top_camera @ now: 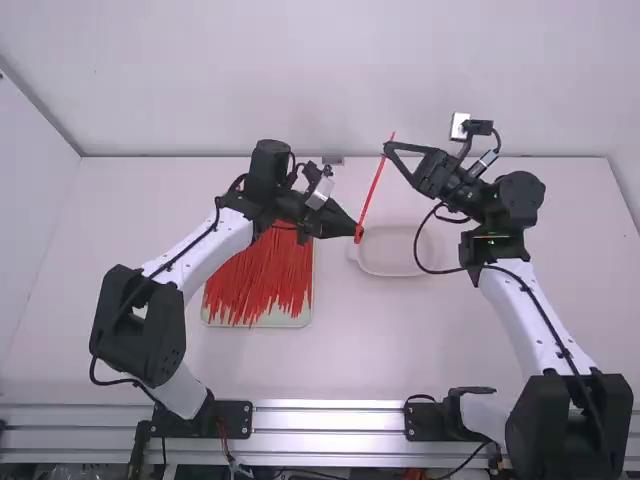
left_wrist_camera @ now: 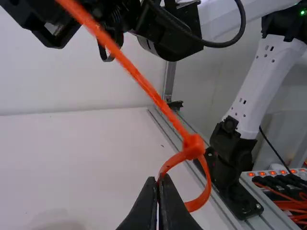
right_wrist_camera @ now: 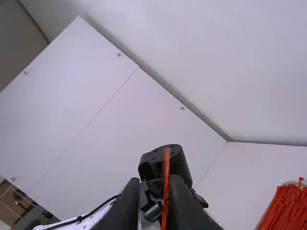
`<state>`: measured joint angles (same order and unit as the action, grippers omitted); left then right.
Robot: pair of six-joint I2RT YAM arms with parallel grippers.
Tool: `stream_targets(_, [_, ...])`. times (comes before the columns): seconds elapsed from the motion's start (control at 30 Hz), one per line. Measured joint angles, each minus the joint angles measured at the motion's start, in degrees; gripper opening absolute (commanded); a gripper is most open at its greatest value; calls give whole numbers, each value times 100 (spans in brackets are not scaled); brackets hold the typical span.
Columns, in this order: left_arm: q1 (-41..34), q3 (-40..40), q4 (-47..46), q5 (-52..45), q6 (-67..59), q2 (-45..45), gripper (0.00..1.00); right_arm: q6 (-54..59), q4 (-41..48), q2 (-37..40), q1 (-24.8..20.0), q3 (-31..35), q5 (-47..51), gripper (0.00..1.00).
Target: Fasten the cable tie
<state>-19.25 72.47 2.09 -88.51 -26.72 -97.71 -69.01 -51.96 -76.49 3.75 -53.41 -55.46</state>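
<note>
A red cable tie (top_camera: 374,192) hangs in the air between both grippers, above the table's middle. Its lower end is bent into a small closed loop (left_wrist_camera: 192,177) with the head (left_wrist_camera: 194,142) on the strap. My left gripper (top_camera: 354,232) is shut on that loop (left_wrist_camera: 158,184). The long tail runs up to my right gripper (top_camera: 392,150), which is slightly open; the strap (right_wrist_camera: 165,191) passes between its fingers (right_wrist_camera: 129,201).
A flat tray (top_camera: 305,318) with a heap of several red cable ties (top_camera: 265,280) lies under the left arm. A white oval dish (top_camera: 400,266) sits right of the middle, below the right gripper.
</note>
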Motion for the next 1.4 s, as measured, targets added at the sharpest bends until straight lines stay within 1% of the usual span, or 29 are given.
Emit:
stream_targets(0.07, [0,0,0,0,2,0,2,26,9,0,0,0,-37,55])
stream_targets(0.13, [7,0,-4,0,4,0,2,103,9,0,0,0,-125,58])
stream_targets(0.17, [17,0,-7,0,4,0,2,146,90,0,-28,0,-232,63])
stream_targets(0.2, [20,0,-4,0,7,0,2,155,109,0,-31,0,-245,63])
stream_targets(0.23, [33,-2,2,0,28,0,2,221,321,2,-70,0,-367,64])
stream_targets(0.3, [50,0,52,0,90,2,2,334,763,2,-155,0,-538,64])
stream_targets(0.33, [50,-2,63,0,92,0,2,354,826,2,-160,0,-557,64])
stream_targets(0.4, [55,-2,122,0,144,0,2,503,1311,0,-190,0,-697,64])
stream_targets(0.53, [55,-2,151,74,153,0,2,667,1659,0,-81,0,-828,62])
stream_targets(0.63, [55,0,216,210,223,0,2,767,1659,2,68,0,-896,60])
stream_targets(0.73, [55,0,474,446,472,2,2,815,1659,0,275,0,-951,59])
stream_targets(0.77, [55,0,551,516,535,0,2,817,1661,0,313,0,-973,59])
stream_targets(0.8, [55,0,610,570,586,0,2,826,1661,0,352,0,-992,56])
stream_targets(0.9, [68,0,944,680,780,0,2,857,1659,0,433,0,-1043,56])
stream_targets(0.93, [72,0,990,688,813,2,2,863,1661,0,442,0,-1049,55])
stream_targets(1.03, [179,0,1567,761,1292,0,2,907,1659,0,450,0,-1132,52])
stream_targets(1.17, [356,-2,1919,748,1690,0,2,920,1659,0,461,0,-1211,50])
stream_targets(1.3, [431,0,1943,667,1864,2,2,920,1661,0,461,0,-1257,47])
stream_targets(1.4, [422,0,1915,638,1917,0,2,940,1659,0,461,2,-1272,47])
